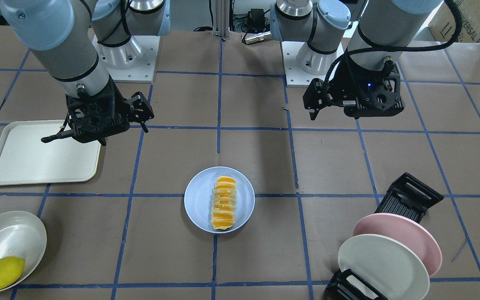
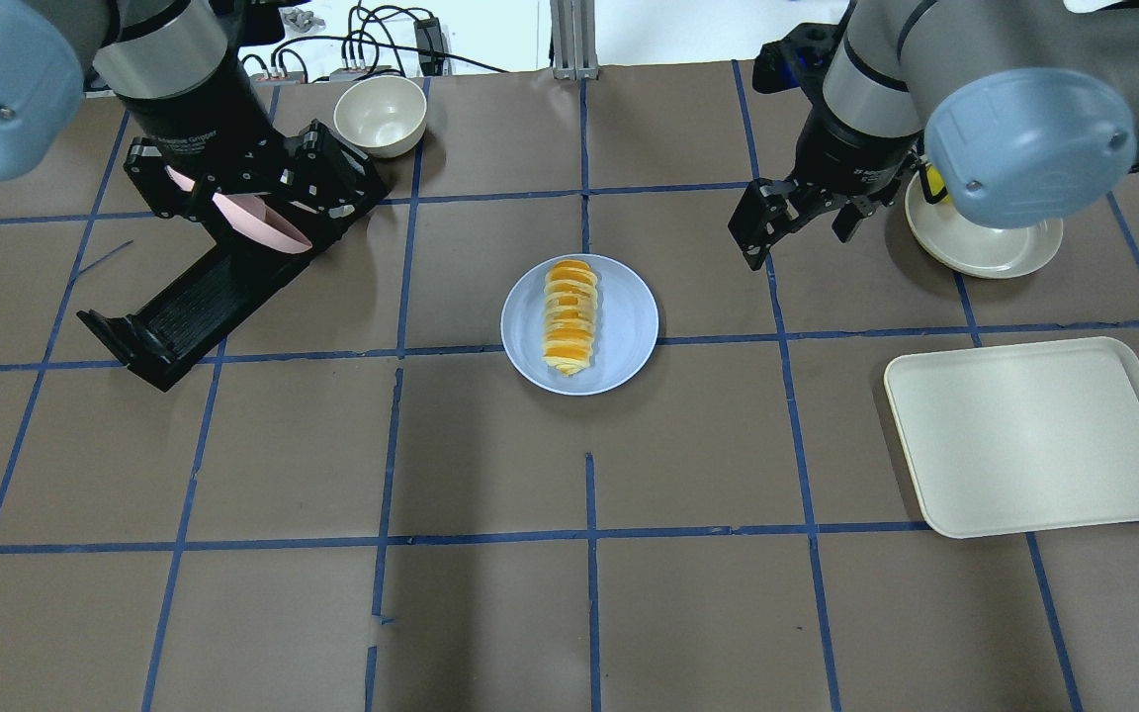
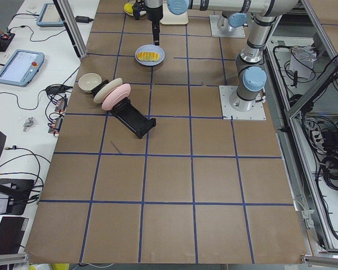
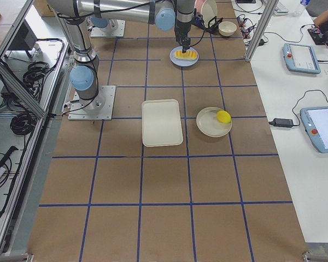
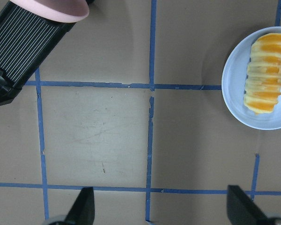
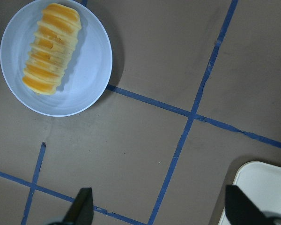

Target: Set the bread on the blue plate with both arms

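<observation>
The bread [image 2: 569,316] is seen lying in the well of the blue plate [image 2: 629,331], slightly off centre. The plate is set flat on the brown table [image 2: 490,465], near its middle. Neither gripper touches the bread or the plate.

The left gripper [image 5: 161,208] is held above the table, well apart from the plate. Its jaws are spread wide and nothing is held between them. It is poised near the black rack [image 1: 411,200], in which a pink plate [image 1: 406,237] and a white plate [image 1: 383,266] are stood on edge.

The right gripper [image 6: 159,208] is raised on the plate's other side, also spread wide and empty, with the cream tray [image 2: 1034,435] nearby. A lemon [image 1: 2,273] is seen in a white dish [image 1: 11,237].
</observation>
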`<state>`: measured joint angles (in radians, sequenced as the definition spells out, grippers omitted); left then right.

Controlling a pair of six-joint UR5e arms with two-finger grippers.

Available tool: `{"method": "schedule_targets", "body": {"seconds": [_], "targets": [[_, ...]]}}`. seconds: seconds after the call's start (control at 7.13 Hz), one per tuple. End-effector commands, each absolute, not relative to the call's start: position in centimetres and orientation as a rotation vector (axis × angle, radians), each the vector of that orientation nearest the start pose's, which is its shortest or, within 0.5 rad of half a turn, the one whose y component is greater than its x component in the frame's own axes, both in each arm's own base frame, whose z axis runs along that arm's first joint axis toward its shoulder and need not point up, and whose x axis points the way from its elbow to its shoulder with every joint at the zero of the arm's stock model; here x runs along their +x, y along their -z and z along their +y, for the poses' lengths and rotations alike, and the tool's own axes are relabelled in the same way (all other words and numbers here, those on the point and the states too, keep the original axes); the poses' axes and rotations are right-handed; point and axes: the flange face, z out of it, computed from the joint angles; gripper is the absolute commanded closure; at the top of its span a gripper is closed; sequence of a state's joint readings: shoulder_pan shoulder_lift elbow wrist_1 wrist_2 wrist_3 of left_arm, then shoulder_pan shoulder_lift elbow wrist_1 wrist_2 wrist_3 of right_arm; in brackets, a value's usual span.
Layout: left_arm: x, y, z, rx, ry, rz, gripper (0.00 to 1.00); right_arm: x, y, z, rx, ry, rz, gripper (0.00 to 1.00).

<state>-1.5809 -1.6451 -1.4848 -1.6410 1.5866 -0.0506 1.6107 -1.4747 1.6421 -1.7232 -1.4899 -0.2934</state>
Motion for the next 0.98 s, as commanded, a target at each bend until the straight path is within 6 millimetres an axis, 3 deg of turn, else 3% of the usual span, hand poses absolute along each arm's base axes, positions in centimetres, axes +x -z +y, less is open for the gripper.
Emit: {"method": "schedule_targets", "body": {"seconds": [0.0,0.7,0.84], "targets": [[-13.7,-48.5,-51.7,-0.062,-0.093,3.122,0.0,16.1,-41.9,-52.0,-0.506,-0.007,3.017,0.0],[-13.7,-48.4,-51.8,-0.066,-0.095,3.122,0.0,15.6,-41.5,-51.9,-0.499,-0.02,3.035,0.0],[-13.7,-48.5,-51.8,-0.064,-0.09,3.122,0.0,13.8,-42.6,-51.4,-0.472,-0.018,3.1,0.0]]}}
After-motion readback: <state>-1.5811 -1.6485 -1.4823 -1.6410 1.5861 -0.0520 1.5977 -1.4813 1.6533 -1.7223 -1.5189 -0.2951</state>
